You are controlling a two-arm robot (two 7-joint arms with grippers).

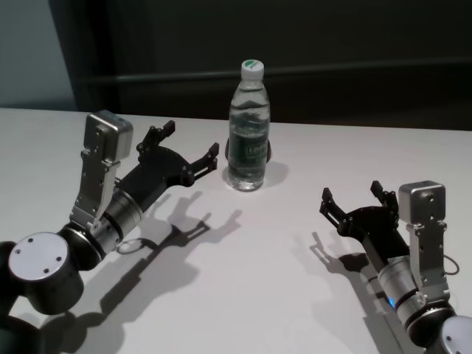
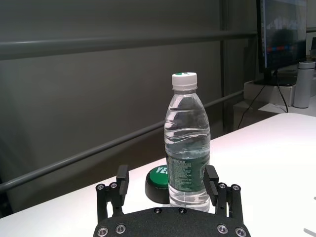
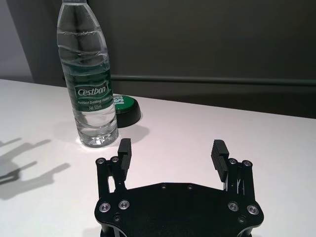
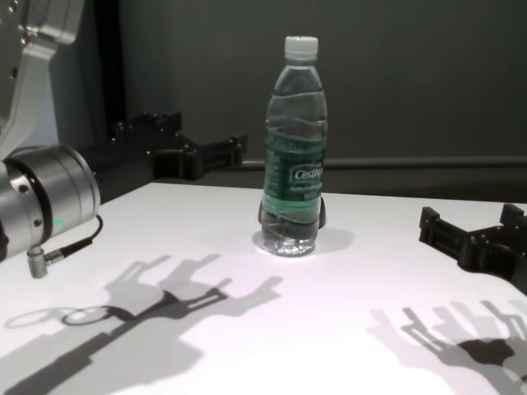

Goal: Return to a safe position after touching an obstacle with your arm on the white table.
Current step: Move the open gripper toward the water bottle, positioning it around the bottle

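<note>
White, broad, smooth desk (image 1: 243, 280) is taken as the widest thing in view, with dark wall panels and a grey rail behind it and a monitor off to one side in the left wrist view. Next in size, the left arm is seen reaching toward about two o'clock, its left pincer (image 1: 186, 150) spread wide and empty, one fingertip just beside the obstacle; whether it touches cannot be told. The right pincer (image 1: 352, 198) is held wide and empty at about four o'clock from the obstacle, well apart. The tall clear plastic water bottle with white cap and dark green label (image 1: 248, 129) stands upright near the desk's far edge. Full of water, it is judged moderately heavy, stiff yet slippery and easily tipped; the labelled waist would suit any hold. A low black-and-green button (image 3: 123, 108) lies touching or just behind it.
</note>
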